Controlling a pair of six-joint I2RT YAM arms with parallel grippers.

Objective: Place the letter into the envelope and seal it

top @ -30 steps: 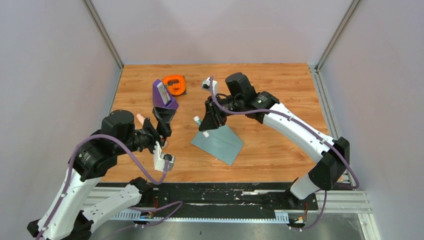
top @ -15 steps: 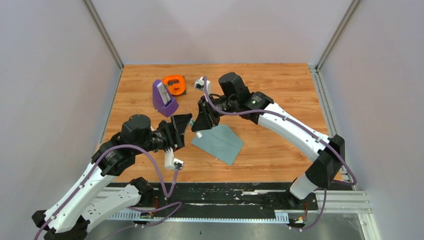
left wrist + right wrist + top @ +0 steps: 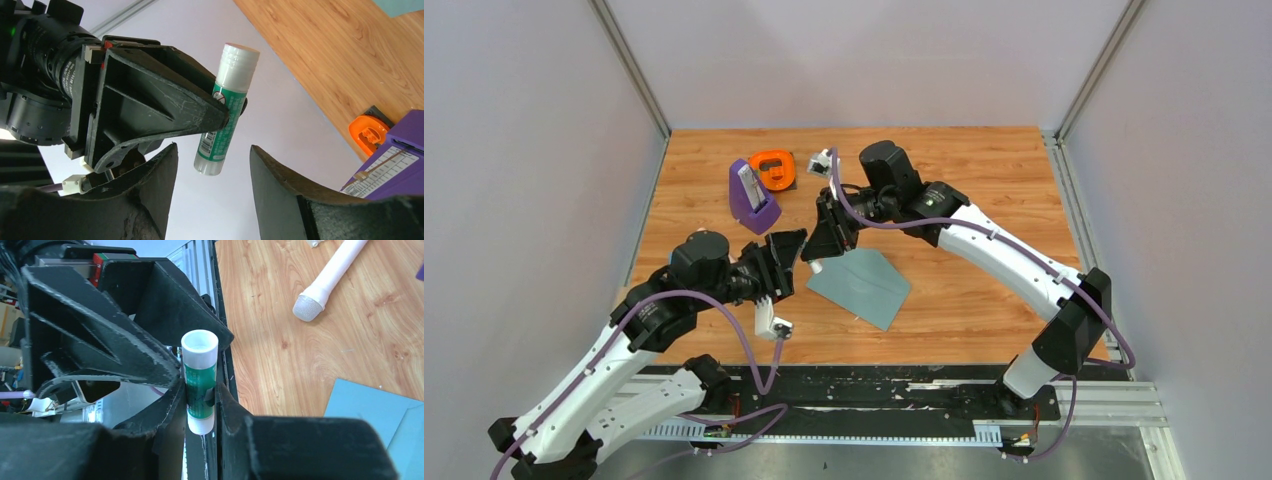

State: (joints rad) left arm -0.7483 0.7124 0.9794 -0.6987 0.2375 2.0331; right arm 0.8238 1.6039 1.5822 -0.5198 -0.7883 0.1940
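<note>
The grey-teal envelope (image 3: 861, 287) lies flat on the wood, flap side up; its corner also shows in the right wrist view (image 3: 380, 410). The letter is not in view. My right gripper (image 3: 822, 250) (image 3: 199, 390) hovers left of the envelope, shut on a green-and-white glue stick (image 3: 200, 375) (image 3: 227, 107). My left gripper (image 3: 792, 252) (image 3: 212, 150) faces it, open, its fingers (image 3: 160, 180) on either side of the stick's lower end without touching it.
A purple holder (image 3: 752, 197) and an orange tape dispenser (image 3: 773, 167) stand at the back left. A white cylinder with a grey end (image 3: 327, 282) lies on the wood near the left arm. Walls close in the table's sides and back.
The left arm swung right and brought its gripper up to the glue stick, its jaws narrowing. The right gripper shifted slightly left with the stick.
</note>
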